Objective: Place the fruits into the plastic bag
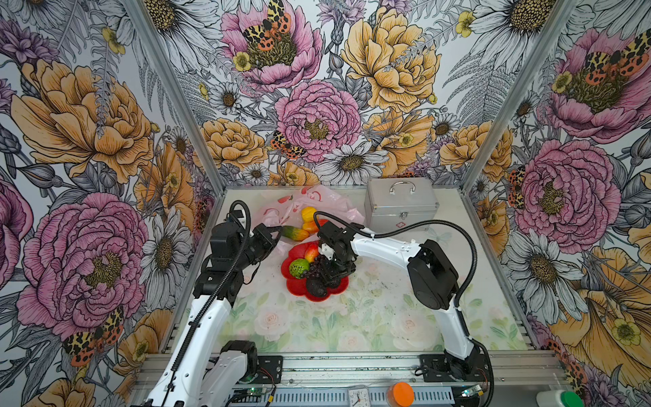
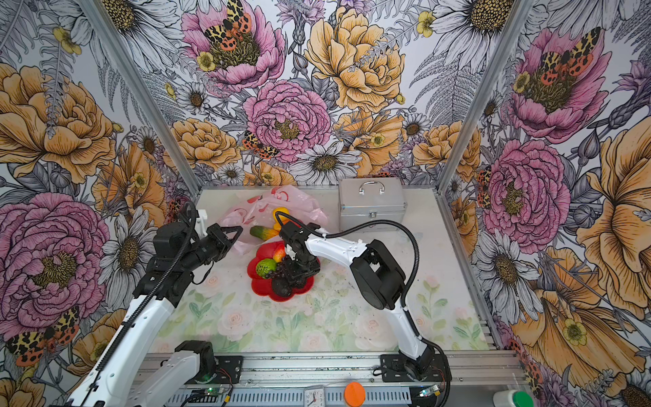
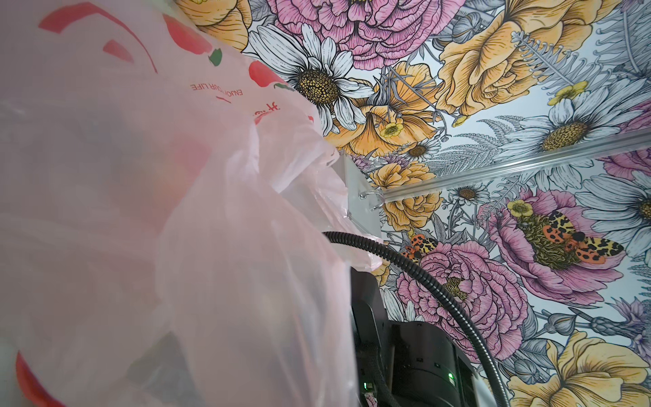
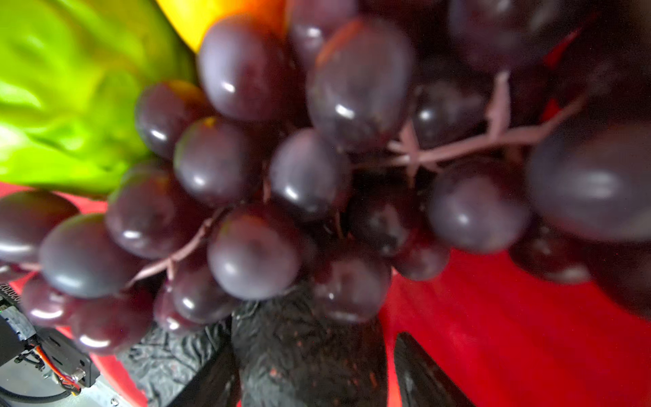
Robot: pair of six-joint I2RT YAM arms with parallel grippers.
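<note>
Looking at both top views, we find the plastic bag (image 1: 334, 202) at the worktop's (image 1: 317, 327) far edge beside a metal case (image 1: 401, 208); the near half is open room. A yellow fruit (image 1: 309, 213) rests amid the bag's folds; grapes (image 1: 317, 264) and a bumpy green ball (image 1: 298, 267) crowd the red plate (image 1: 294, 289). The left fingers (image 1: 274, 227) clench the bag's edge. The left wrist view is mostly thin, crinkly plastic. In the right wrist view glossy grapes loom; the right fingers (image 4: 422, 373) stand released, a rough black fruit (image 4: 306, 352) between them.
</note>
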